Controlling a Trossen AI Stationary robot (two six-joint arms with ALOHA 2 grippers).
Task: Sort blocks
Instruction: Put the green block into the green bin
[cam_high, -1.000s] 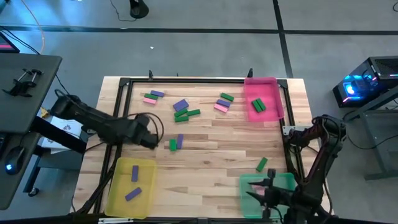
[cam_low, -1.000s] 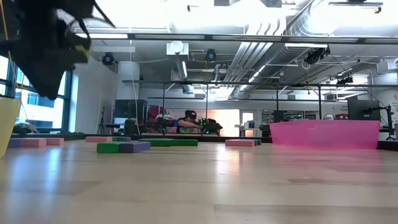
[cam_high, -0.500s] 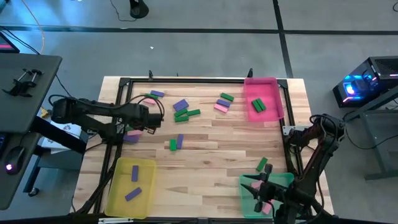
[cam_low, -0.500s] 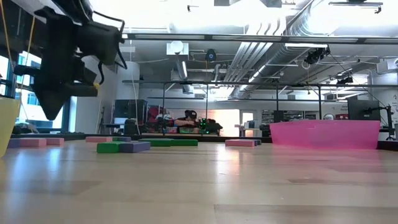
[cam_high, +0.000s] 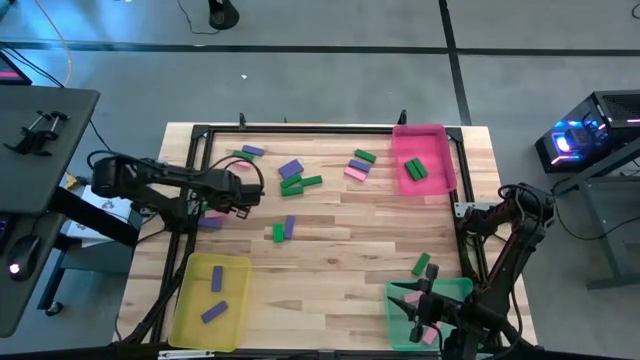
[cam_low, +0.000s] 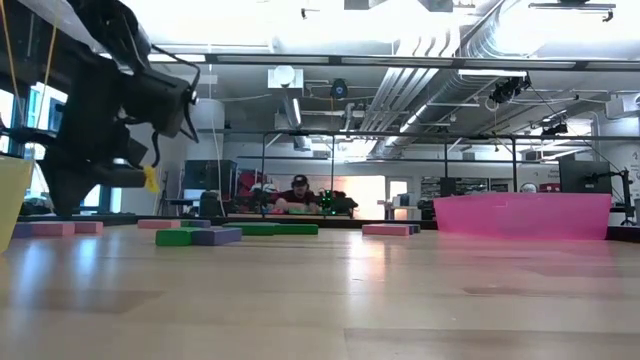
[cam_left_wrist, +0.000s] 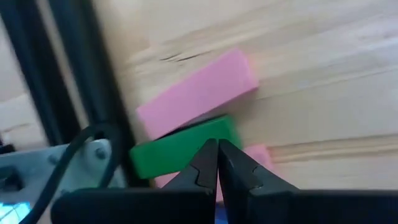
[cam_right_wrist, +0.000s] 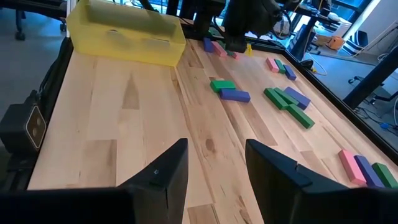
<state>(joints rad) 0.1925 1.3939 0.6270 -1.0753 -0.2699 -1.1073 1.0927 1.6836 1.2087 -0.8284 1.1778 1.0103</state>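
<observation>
So the left gripper (cam_high: 243, 190) is over by the table's (cam_high: 340, 250) left edge with its jaws pinched fully together and nothing between them; its wrist camera shows the fingertips (cam_left_wrist: 217, 163) touching, right above a green block (cam_left_wrist: 180, 152) that lies beside a pink block (cam_left_wrist: 199, 93), with another bit of pink poking out just under the tips. The right gripper (cam_right_wrist: 214, 165) hangs over the green tray (cam_high: 400, 300) at the near right corner, jaws apart and empty. Blocks are all over the place: a loose bunch of green, purple and pink ones in the far middle of the table (cam_high: 300, 178); a green and purple pair (cam_high: 283, 230) side by side nearer the centre; one green block (cam_high: 422, 263) just beside the green tray; two purple ones in the yellow tray (cam_high: 190, 310); a green one sitting in the pink tray (cam_high: 440, 140); two pink bits in the green tray too.
</observation>
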